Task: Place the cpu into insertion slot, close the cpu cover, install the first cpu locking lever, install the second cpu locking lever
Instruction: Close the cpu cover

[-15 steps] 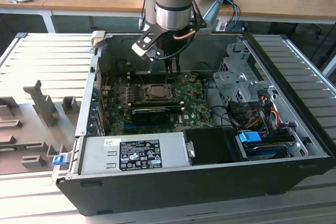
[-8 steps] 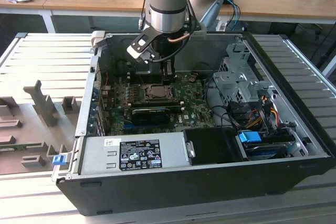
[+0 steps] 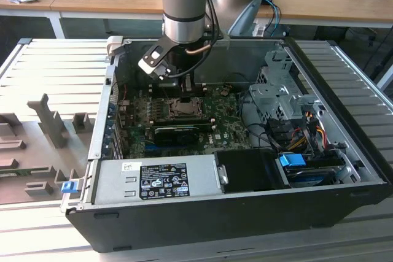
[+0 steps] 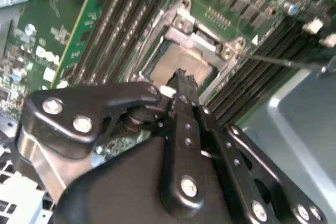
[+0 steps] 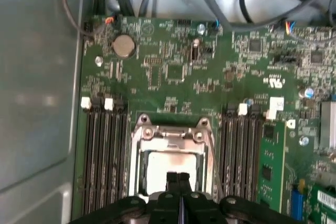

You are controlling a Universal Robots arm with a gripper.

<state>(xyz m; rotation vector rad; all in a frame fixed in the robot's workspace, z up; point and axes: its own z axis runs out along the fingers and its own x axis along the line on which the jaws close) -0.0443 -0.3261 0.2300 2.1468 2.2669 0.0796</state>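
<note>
Pincer (image 5: 179,177), fingers pressed together, poised over the flat silver-grey cpu (image 5: 157,166), framed within the windowed silver cpu cover (image 5: 170,134).

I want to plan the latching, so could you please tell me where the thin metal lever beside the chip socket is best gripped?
Probably near its free end: in the second wrist view the lever is a thin straight rod reaching away from the corner of the socket frame over the memory slots. Come from above, pinching across the rod; its other end is crowded by the frame.
</note>
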